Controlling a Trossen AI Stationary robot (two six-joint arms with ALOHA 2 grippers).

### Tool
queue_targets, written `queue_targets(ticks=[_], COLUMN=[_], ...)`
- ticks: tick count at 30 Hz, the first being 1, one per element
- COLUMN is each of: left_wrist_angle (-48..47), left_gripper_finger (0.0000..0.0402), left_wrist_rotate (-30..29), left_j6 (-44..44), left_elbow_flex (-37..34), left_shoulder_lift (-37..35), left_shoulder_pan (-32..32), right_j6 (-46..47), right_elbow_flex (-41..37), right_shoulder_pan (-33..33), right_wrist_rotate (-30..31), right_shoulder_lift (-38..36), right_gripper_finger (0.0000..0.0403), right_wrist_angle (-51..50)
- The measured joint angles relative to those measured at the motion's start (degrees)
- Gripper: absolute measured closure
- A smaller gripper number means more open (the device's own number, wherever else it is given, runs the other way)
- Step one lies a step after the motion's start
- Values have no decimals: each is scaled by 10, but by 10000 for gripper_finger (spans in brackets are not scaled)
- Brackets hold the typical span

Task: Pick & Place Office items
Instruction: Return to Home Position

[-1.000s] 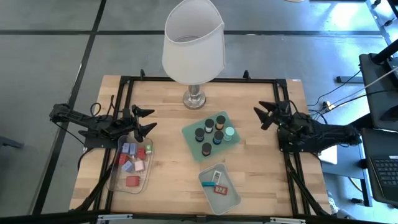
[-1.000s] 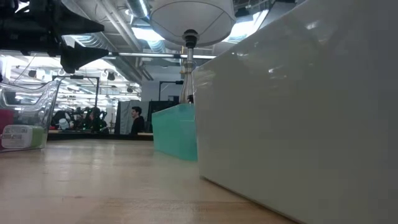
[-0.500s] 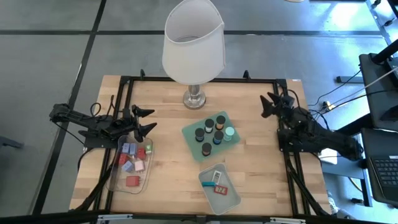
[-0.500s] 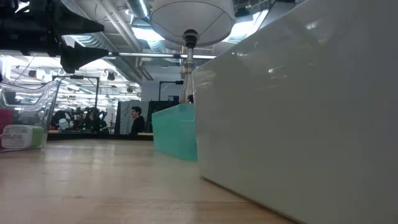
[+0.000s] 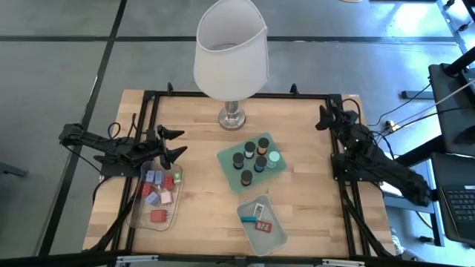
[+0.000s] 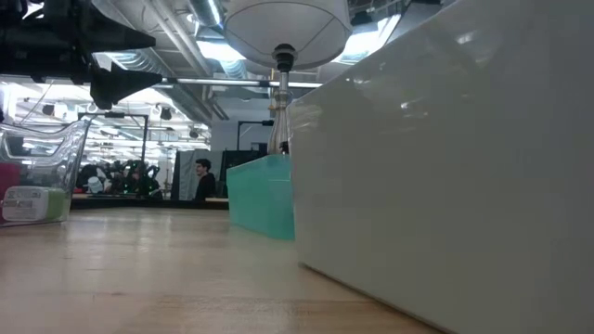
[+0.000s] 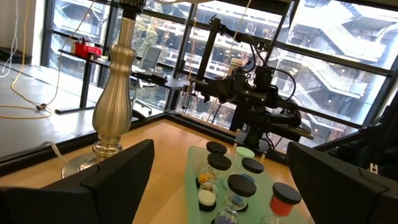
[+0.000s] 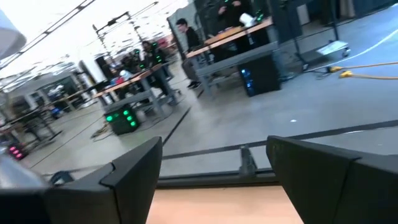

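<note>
The left fingers (image 5: 177,142) are spread wide apart and grip nothing. They hang above the far end of a clear bin (image 5: 136,211), on the left side of the bench (image 5: 200,126). In the left wrist view the gap between them frames the green tray, with the lamp's brass stem to the left of it. The right fingers (image 5: 320,119) are also apart and empty. They sit at the right edge of the bench near its far corner, over the black frame rail, well away from every item.

The clear bin holds the blocks (image 5: 158,216): red, lavender and pink ones lying loose on its floor, one white block with a green spot. In the low view a pale green and white block shows through the bin's wall.

The green tray (image 5: 225,157) lies at an angle in the middle of the bench, just in front of the lamp (image 5: 230,52). On it stand the cylinders (image 5: 246,176), most with black tops, and one with a mint top.

Nearer the front edge is a small pale bin (image 5: 280,236), holding the flat rectangles (image 5: 263,225): a red one and a teal and white one beside it.

A person (image 6: 204,176) shows far off in the room behind the bench.
</note>
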Motion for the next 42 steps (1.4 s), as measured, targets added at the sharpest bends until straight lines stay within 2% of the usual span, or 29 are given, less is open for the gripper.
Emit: queue_targets(ticks=[15,31,42], left_wrist_angle=[0,0,0], left_gripper_finger=[38,38,38], left_wrist_rotate=[2,0,0], left_j6=[0,0,0], left_elbow_flex=[0,0,0], left_shoulder_lift=[0,0,0], left_shoulder_pan=[16,242,350], right_j6=[0,0,0], right_elbow_flex=[0,0,0], right_shoulder_pan=[-76,-130,-153], right_wrist_rotate=[0,0,0], right_shoulder_lift=[0,0,0], right_gripper_finger=[112,112,112], right_wrist_angle=[0,0,0])
